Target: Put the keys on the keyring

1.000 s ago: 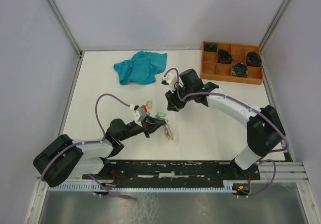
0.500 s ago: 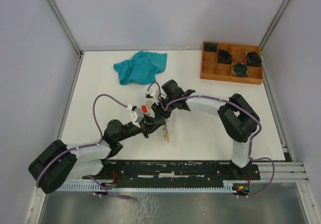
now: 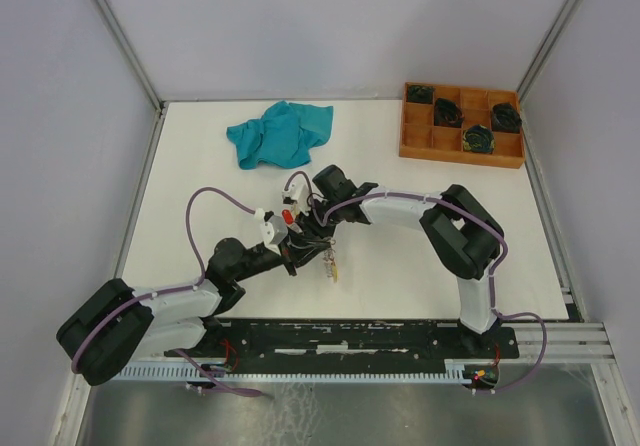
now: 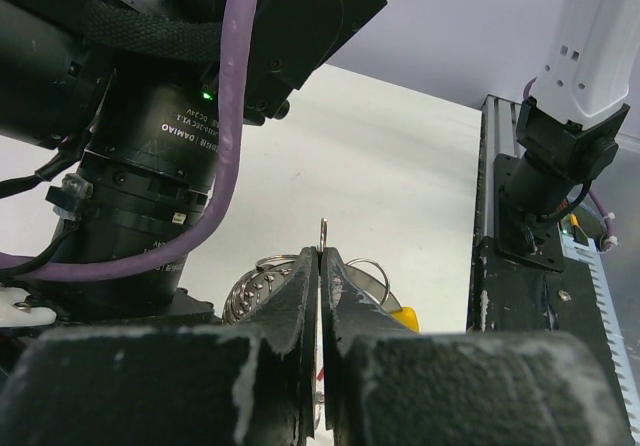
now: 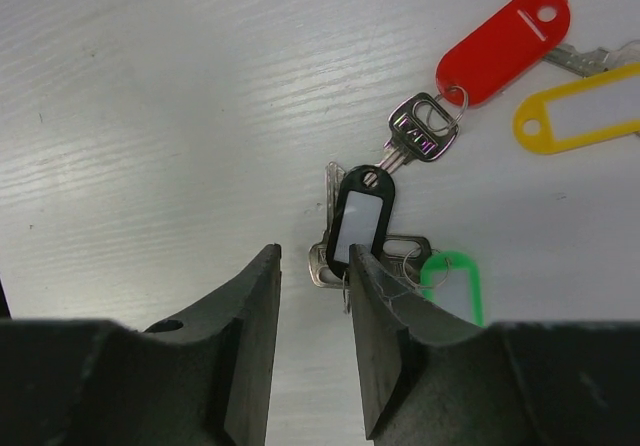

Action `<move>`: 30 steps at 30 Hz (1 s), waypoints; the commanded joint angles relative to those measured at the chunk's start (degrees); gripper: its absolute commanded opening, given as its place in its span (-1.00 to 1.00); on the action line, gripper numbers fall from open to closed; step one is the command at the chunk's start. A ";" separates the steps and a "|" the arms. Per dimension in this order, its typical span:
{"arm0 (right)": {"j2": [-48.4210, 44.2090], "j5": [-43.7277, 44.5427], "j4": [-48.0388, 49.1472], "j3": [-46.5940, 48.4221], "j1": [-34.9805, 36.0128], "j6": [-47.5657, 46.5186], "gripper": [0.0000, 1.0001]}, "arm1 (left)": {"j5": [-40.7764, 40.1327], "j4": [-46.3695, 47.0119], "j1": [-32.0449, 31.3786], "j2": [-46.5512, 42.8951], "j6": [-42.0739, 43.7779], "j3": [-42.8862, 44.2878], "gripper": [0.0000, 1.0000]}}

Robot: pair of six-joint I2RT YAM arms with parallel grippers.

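white table | left gripper clenched on keyring wire | right gripper parted above black-tagged key | risk: touching green-tagged key snags, thin wire slips

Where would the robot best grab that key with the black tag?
Probably by the black tag, from straight above, fingers pinching across its narrow width. It lies flat on the table and offers more bulk than the thin key blades beside it. The open right gripper hangs close to it.
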 commanded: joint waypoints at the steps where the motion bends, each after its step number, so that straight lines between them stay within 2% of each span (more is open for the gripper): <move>1: 0.84 2.12 1.29 1.91 0.48 -1.50 -0.19 | 0.42 2.72 -0.23 -0.75 -0.09 0.74 -0.95; 7: -0.34 7.23 -2.58 0.92 0.45 -3.47 -0.25 | 0.42 2.73 -0.26 -0.29 -0.09 0.84 -0.95; 13: -2.03 13.94 -7.10 -0.56 0.09 -4.64 -0.52 | 0.42 2.68 -0.27 0.04 -0.01 1.02 -0.95; 23: -9.75 15.26 -6.51 -7.36 -5.73 2.04 -0.88 | -0.17 2.81 -0.25 0.33 0.30 1.03 -0.95; 26: -12.65 18.99 -8.79 -8.43 -6.84 5.04 -0.98 | -0.73 2.36 -0.26 0.10 0.45 1.02 -0.95; 30: -17.26 27.46 -13.10 -9.73 -7.89 9.91 -0.99 | -2.07 0.77 -0.32 -0.84 1.38 1.07 -0.95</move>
